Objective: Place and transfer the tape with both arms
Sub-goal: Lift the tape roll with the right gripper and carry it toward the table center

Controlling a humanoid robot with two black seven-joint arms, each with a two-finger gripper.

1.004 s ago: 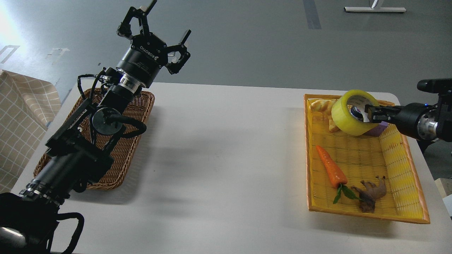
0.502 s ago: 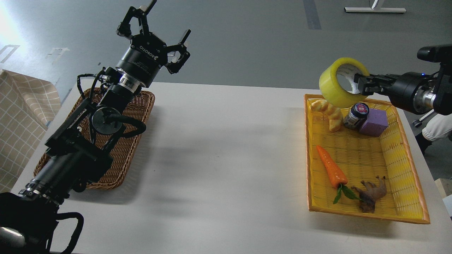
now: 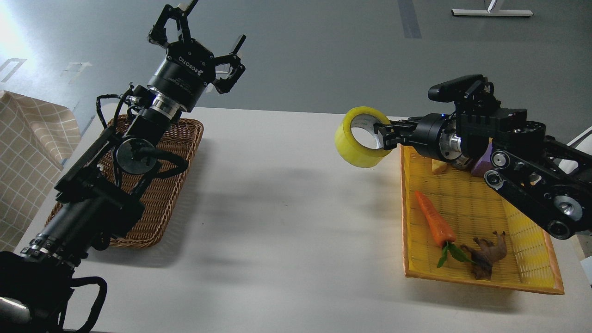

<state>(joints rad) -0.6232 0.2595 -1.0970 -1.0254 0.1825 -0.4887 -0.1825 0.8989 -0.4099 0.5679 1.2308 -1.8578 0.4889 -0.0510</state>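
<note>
The yellow tape roll (image 3: 349,145) hangs in the air just left of the yellow tray's (image 3: 532,277) far left corner, above the white table. My right gripper (image 3: 383,136) is shut on the roll's right wall, with fingers through the core. My right arm reaches in from the right across the tray. My left gripper (image 3: 196,32) is open and empty, fingers spread, held high above the far end of the brown wicker basket (image 3: 175,185) at the left.
The yellow tray holds an orange carrot (image 3: 432,222), a brown root-like toy (image 3: 485,254) and a purple block (image 3: 483,159) partly behind my right arm. A checked cloth (image 3: 27,152) lies at the far left. The white table (image 3: 286,222) spans between basket and tray.
My right gripper carried the tape up out of the tray, then left past the tray's edge and a little lower. My left gripper shifted slightly up and left.
</note>
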